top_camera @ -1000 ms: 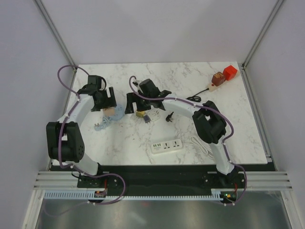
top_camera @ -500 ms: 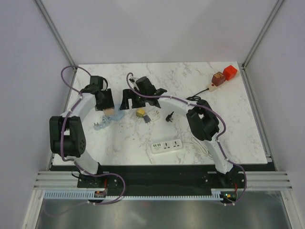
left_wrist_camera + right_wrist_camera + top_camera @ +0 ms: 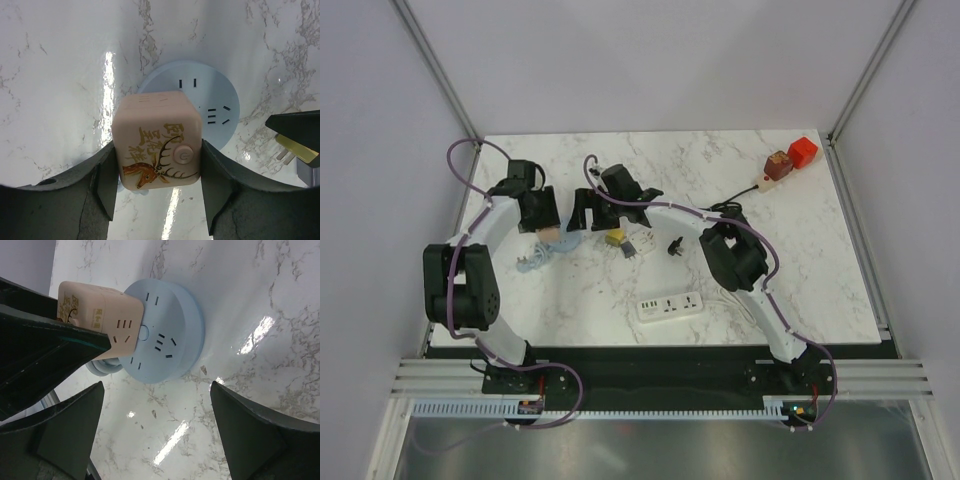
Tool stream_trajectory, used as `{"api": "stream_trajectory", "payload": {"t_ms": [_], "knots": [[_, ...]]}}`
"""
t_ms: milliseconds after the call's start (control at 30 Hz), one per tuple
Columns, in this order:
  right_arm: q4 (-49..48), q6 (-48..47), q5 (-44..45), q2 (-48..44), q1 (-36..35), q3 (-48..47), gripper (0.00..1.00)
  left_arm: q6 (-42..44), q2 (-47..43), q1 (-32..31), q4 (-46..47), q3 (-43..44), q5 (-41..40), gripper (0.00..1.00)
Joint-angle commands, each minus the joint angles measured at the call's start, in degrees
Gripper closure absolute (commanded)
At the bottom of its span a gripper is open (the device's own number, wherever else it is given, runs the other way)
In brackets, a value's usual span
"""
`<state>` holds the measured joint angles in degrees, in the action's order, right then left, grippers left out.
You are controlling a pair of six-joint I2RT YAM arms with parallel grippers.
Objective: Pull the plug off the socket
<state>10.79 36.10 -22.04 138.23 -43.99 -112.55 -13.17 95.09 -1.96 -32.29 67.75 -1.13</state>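
A pink cube plug (image 3: 157, 135) with a deer print sits in a round pale-blue socket (image 3: 215, 95) on the marble table. My left gripper (image 3: 157, 165) is shut on the cube, one finger pressed on each side. In the top view the left gripper (image 3: 542, 215) stands over the cube (image 3: 551, 234). My right gripper (image 3: 157, 425) is open and empty, its fingers wide apart just short of the blue socket (image 3: 165, 340). The cube (image 3: 95, 305) shows at the socket's left edge. In the top view the right gripper (image 3: 582, 212) is right beside the left one.
A yellow plug (image 3: 615, 238), a grey adapter (image 3: 631, 248) and a black plug (image 3: 675, 244) lie right of the socket. A white power strip (image 3: 670, 305) lies near the front. A red and brown block (image 3: 790, 158) sits back right. A blue cable (image 3: 532, 262) trails front-left.
My right gripper has moved left, away from the yellow plug, up to the blue socket. My left gripper has closed on the pink cube.
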Motion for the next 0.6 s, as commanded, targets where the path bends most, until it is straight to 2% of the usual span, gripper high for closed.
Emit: {"api": "stream_trajectory", "payload": {"t_ms": [0,567], "knots": [[-2.5,2.7,-1.4,0.7,0.6,-1.3,0.04,1.2,-2.6,0.2,2.6,-1.1,0.9,0.98],[-6.1,8.5,-4.1,3.4,1.5,0.1,0.16,0.1,-9.6,0.5,4.3,-2.6,4.6,0.98]]}}
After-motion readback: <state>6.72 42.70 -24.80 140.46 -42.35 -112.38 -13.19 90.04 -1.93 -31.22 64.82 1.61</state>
